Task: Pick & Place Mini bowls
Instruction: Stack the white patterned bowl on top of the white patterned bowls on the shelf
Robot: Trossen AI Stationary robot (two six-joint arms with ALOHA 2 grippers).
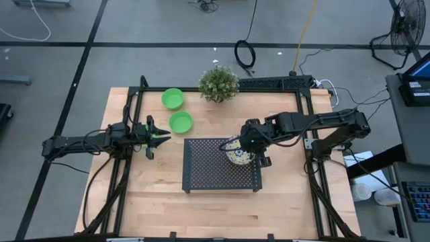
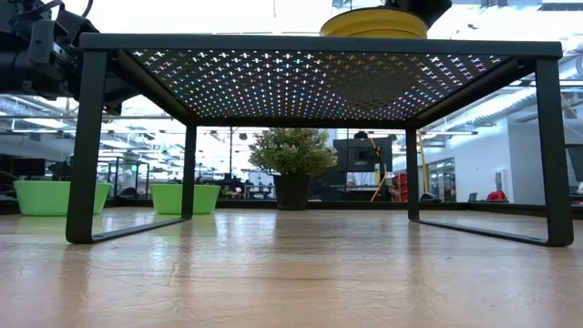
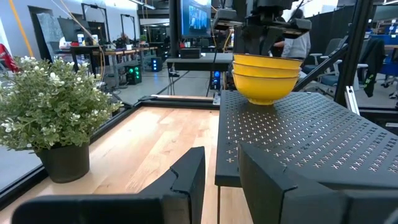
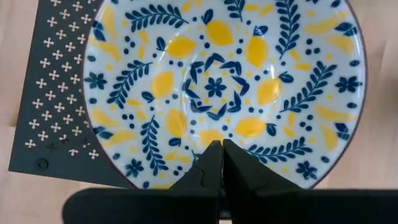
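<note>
A stack of mini bowls (image 3: 264, 81), yellow outside, rests on its base on a black perforated rack (image 1: 208, 171). The top bowl (image 4: 217, 81) is white inside with blue leaves and yellow lemons. My right gripper (image 4: 222, 149) is shut above the inside of this bowl, close to its rim. Two green mini bowls (image 1: 173, 98) (image 1: 181, 122) sit on the table to the left of the rack's far end. My left gripper (image 1: 159, 136) waits open and level at the table's left, beside the nearer green bowl, with nothing between its fingers. My right gripper points steeply down, its shut fingertips (image 4: 211, 158) over the top bowl's inner wall just inside the rim (image 4: 186, 177). I cannot tell whether they touch the bowl. The stack stands upright on the rack.
A potted plant (image 1: 218, 83) stands at the table's far edge, right of the green bowls. A black frame (image 1: 306, 101) runs round the table's work area. Bare wood lies in front of the rack and to its left.
</note>
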